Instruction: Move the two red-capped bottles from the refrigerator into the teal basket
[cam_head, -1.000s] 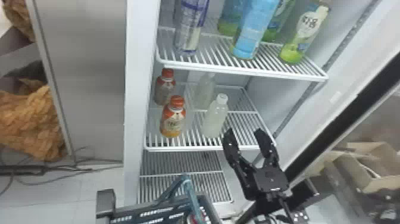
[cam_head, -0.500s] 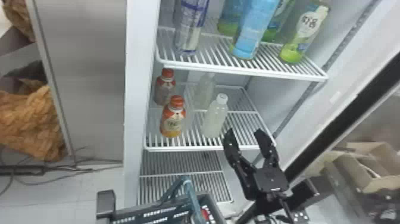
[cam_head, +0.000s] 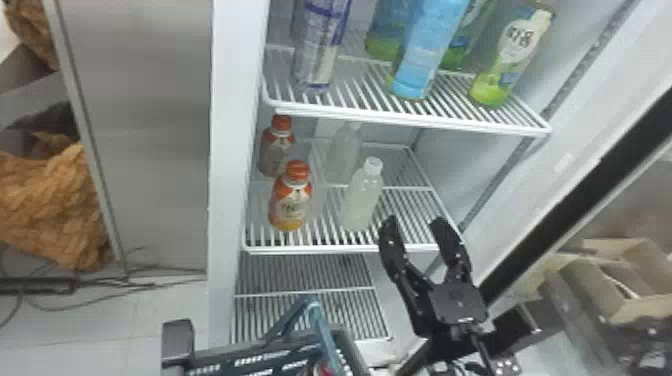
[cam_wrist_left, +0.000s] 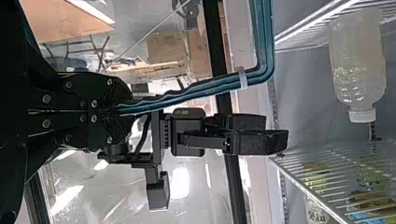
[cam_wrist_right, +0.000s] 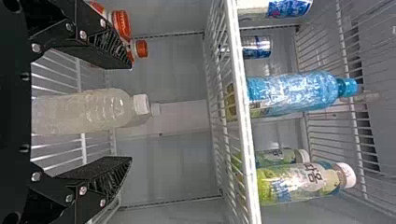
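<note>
Two red-capped bottles stand upright one behind the other at the left of the middle shelf: the front bottle (cam_head: 291, 207) and the rear bottle (cam_head: 277, 150). My right gripper (cam_head: 413, 222) is open at that shelf's front edge, right of a white-capped bottle (cam_head: 367, 195). In the right wrist view, my right gripper (cam_wrist_right: 130, 113) has nothing clamped between its spread fingers; red caps (cam_wrist_right: 122, 24) show past one finger. The teal basket (cam_head: 225, 357) is at the bottom edge, its handle (cam_head: 325, 330) raised. My left gripper (cam_wrist_left: 114, 111) is shut on the teal handle (cam_wrist_left: 210, 89).
Another white-capped bottle (cam_head: 345, 150) stands behind the first. The upper shelf (cam_head: 410, 120) holds taller blue and green bottles. At the left is the fridge side wall (cam_head: 232, 150), at the right the dark door edge (cam_head: 575, 200). Cardboard boxes (cam_head: 625, 280) stand beyond it.
The basket and its handle have shifted slightly at the bottom edge. My right gripper has shifted slightly to the right; the bottles on the shelf show no visible movement.
</note>
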